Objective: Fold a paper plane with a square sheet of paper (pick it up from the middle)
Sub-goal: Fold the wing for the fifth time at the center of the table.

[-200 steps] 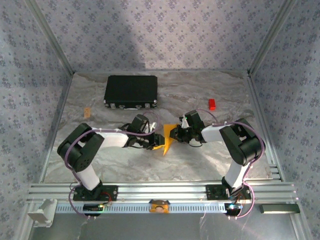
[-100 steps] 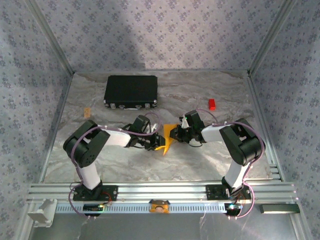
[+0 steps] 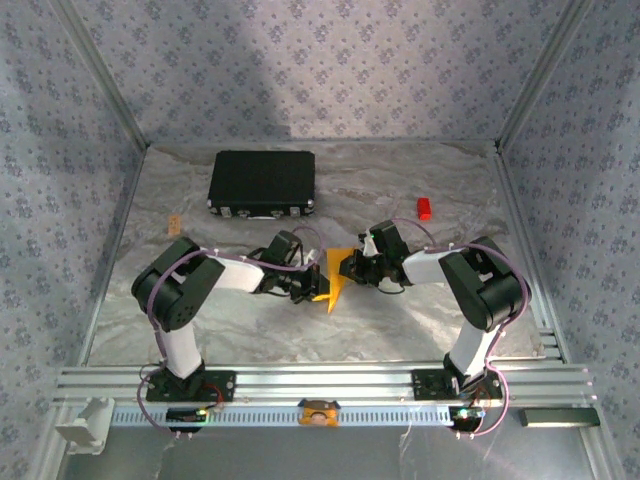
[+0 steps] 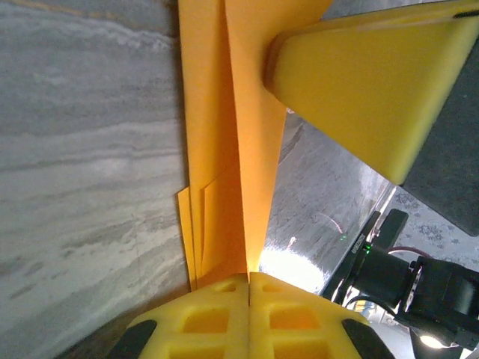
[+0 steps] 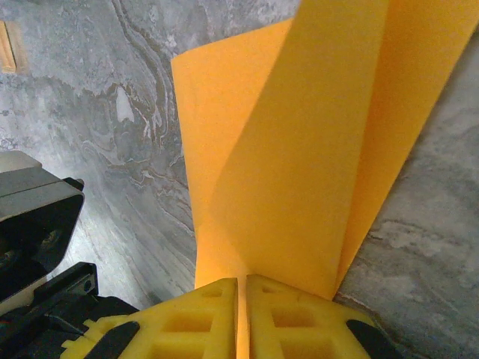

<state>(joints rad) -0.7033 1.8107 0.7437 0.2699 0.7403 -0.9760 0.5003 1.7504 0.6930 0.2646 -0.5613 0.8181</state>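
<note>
The orange sheet of paper (image 3: 331,279) is folded into a narrow, pointed, paper-plane-like shape and rests on the marbled table, held between my two grippers. My left gripper (image 3: 314,283) is shut on its left edge. In the left wrist view several folded layers (image 4: 224,142) run up from the closed jaws (image 4: 248,280), and a yellow finger of the right gripper (image 4: 367,82) presses the paper at the top. My right gripper (image 3: 350,268) is shut on the other side. In the right wrist view the paper (image 5: 299,142) rises from its closed jaws (image 5: 242,287).
A black rectangular case (image 3: 262,183) lies at the back left. A small red block (image 3: 425,208) sits at the back right, and a small tan piece (image 3: 175,224) lies near the left edge. Metal frame posts and patterned walls border the table (image 3: 300,330).
My left gripper has closed onto the paper, and the left arm's elbow has shifted a little to the right. The right gripper has kept its grip and place.
</note>
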